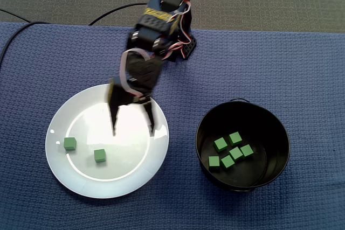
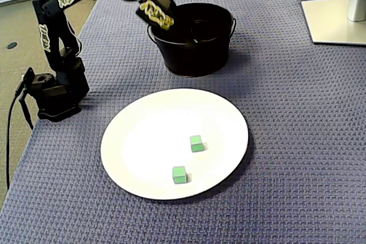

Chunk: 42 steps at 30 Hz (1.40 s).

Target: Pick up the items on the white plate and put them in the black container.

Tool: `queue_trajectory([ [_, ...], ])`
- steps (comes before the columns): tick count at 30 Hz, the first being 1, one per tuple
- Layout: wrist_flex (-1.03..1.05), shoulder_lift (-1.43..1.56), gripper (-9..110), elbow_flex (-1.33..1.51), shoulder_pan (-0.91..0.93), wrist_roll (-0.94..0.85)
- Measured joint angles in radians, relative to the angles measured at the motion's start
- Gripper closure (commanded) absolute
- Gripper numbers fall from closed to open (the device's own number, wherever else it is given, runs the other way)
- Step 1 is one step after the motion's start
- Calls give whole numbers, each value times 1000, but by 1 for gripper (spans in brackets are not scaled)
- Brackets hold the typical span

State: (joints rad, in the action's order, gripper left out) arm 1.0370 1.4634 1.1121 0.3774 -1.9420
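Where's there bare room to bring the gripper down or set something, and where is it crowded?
Bare: the round white plate's half toward the black round bucket, right of the two small green cubes in a fixed view; also the blue woven cloth strip between plate and bucket. Crowded: the bucket floor, six green cubes clustered.

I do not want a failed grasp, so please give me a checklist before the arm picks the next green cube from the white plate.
1. End effector open: ok, jaws spread.
2. End effector empty: ok, nothing between the jaws.
3. Cubes on white plate: ok, left cube and right cube, apart.
4. End effector above a cube: not ok, both lie to its left in this fixed view.
5. Black container upright: ok.
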Motion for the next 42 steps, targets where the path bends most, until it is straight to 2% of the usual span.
queue_trajectory([
  [11, 14, -339, 65, -83, 213, -86],
  [23, -46, -499, 63, -137, 219, -49],
  [42, -156, -558, 65, -66, 196, -3],
])
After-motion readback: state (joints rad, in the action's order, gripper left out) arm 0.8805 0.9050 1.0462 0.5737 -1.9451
